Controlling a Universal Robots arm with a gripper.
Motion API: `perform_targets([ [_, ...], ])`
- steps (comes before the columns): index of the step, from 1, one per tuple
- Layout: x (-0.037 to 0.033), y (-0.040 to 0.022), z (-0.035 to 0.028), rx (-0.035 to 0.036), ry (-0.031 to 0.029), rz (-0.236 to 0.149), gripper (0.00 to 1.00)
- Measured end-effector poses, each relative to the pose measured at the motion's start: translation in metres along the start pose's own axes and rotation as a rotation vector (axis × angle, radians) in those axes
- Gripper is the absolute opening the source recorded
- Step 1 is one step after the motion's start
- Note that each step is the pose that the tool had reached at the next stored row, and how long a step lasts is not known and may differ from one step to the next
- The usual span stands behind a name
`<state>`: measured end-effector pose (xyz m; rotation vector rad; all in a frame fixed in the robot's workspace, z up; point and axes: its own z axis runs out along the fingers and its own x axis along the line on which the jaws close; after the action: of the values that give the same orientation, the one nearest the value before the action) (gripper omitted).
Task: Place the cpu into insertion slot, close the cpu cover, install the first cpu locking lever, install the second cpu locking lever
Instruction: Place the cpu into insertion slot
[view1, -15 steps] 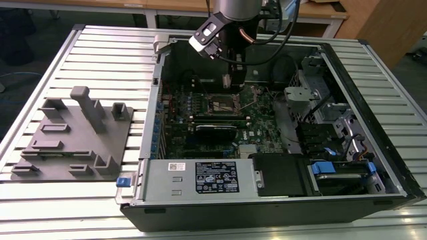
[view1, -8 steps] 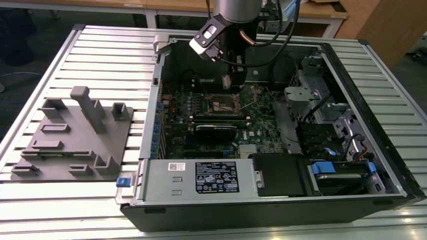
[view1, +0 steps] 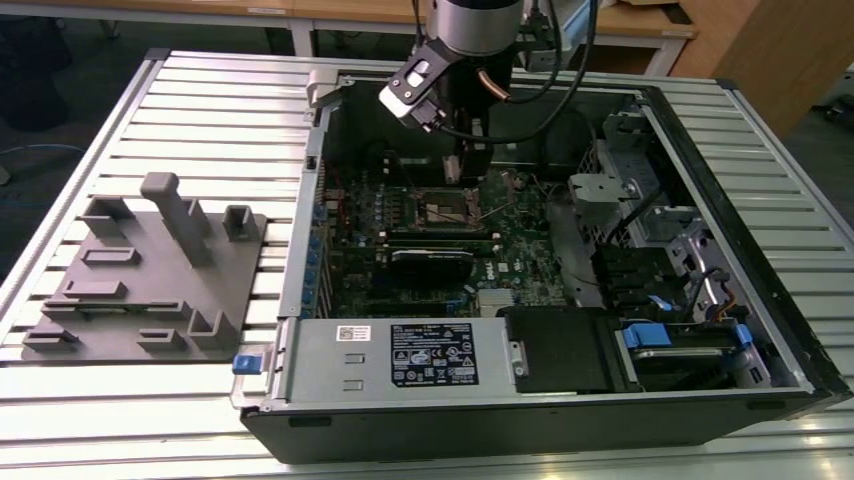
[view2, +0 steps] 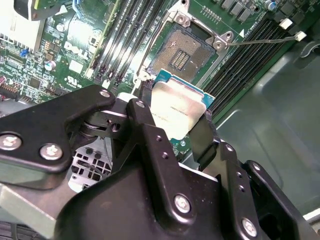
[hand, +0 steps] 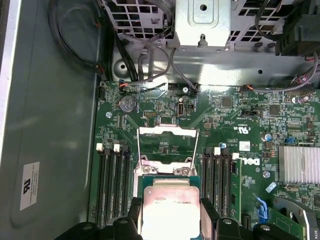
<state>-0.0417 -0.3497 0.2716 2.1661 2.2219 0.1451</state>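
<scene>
My gripper (view1: 454, 168) hangs inside the open computer case, just above the green circuit board. In both wrist views it is shut on the cpu (hand: 170, 206) (view2: 176, 106), a flat square chip with a dull silver top, clamped by its two side edges between the black fingers (hand: 209, 214). The insertion slot (view2: 186, 50) (view1: 446, 208) lies uncovered just beyond the chip, its dark contact field and silvery rim showing. The cpu cover (hand: 165, 131) stands swung up at the slot's far edge. Two thin wire levers (hand: 193, 150) (view2: 265, 40) are released and stand away from the slot.
Long black memory slots (hand: 112, 185) run along both sides of the insertion slot. A finned heat sink (hand: 299, 163) and loose cables (hand: 75, 40) are nearby. Drive bays (view1: 641, 250) fill the case at the exterior view's right; a grey fixture block (view1: 147, 275) lies on the table at its left.
</scene>
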Motion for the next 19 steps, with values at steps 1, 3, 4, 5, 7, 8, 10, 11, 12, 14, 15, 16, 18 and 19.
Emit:
perform_targets([
  [1,0.0000,0.0000,0.0000,0.0000,0.0000,0.000,0.54],
  [3,0.0000,0.0000,0.0001,0.0000,0.0001,0.000,0.54],
  [4,0.0000,-0.0006,0.0004,-0.0002,0.0003,0.000,0.54],
  [5,0.0000,-0.0012,0.0006,-0.0002,0.0004,0.000,0.54],
  [7,0.0001,-0.0025,0.0014,-0.0001,0.0002,0.000,0.54],
  [8,0.0000,-0.0035,0.0024,-0.0001,0.0001,0.000,0.54],
  [10,0.0000,-0.0048,0.0042,-0.0002,0.0002,0.000,0.54],
  [11,-0.0001,-0.0049,0.0044,0.0000,0.0000,0.000,0.54],
  [12,-0.0001,-0.0049,0.0044,0.0000,0.0000,0.000,0.54],
  [14,-0.0001,-0.0049,0.0044,0.0001,-0.0001,0.000,0.54],
  [15,-0.0001,-0.0050,0.0044,0.0000,0.0000,0.000,0.54],
  [16,-0.0001,-0.0050,0.0045,-0.0001,0.0001,0.000,0.54],
  [18,0.0000,-0.0050,0.0048,0.0075,0.0005,0.000,0.54],
  [19,0.0000,-0.0050,0.0048,0.0138,0.0005,0.001,0.54],
])
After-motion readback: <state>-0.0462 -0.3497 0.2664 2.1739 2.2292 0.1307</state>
